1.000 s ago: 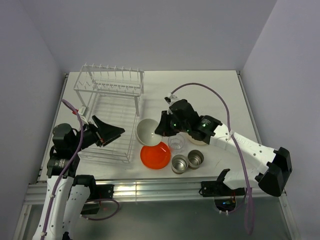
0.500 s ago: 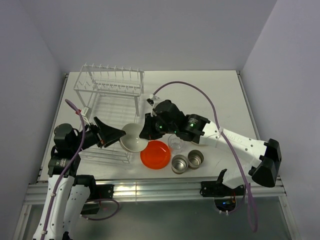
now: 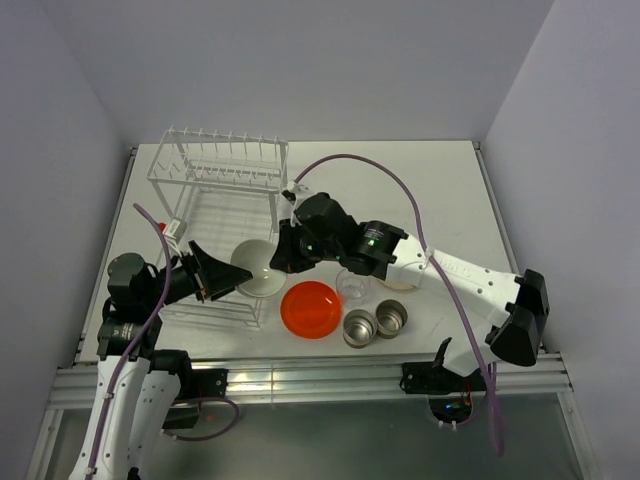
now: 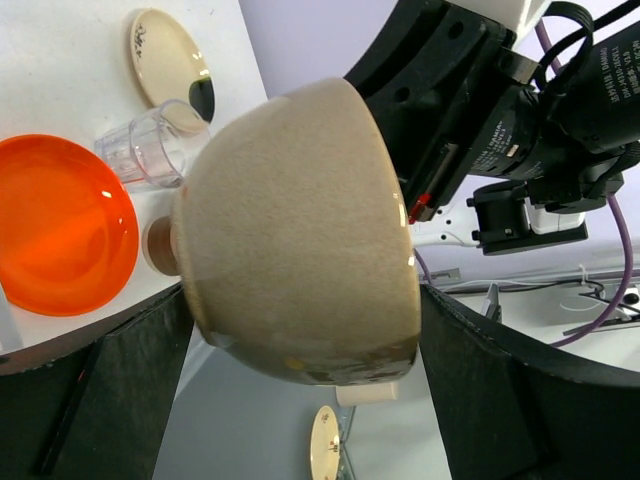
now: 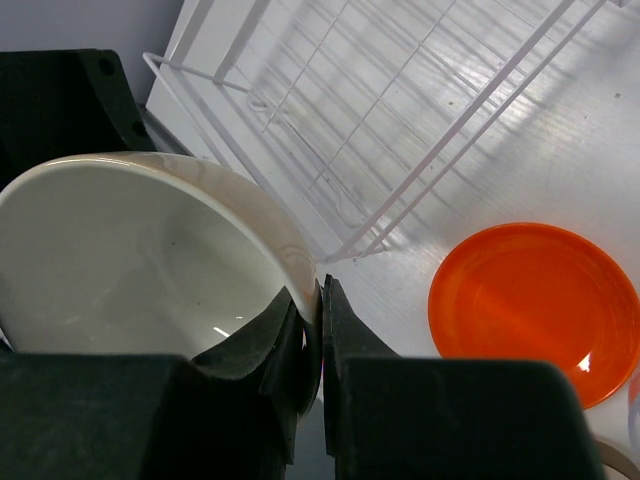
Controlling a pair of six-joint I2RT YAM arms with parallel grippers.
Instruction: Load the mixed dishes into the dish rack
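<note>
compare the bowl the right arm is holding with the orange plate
The bowl is deep and whitish-beige; the orange plate is shallow and bright orange-red. The bowl is tilted, pinched at its rim by the right gripper; the orange plate lies flat on the table. The bowl hangs at the right edge of the dish rack; the orange plate sits just outside it. Both are round and empty.
</note>
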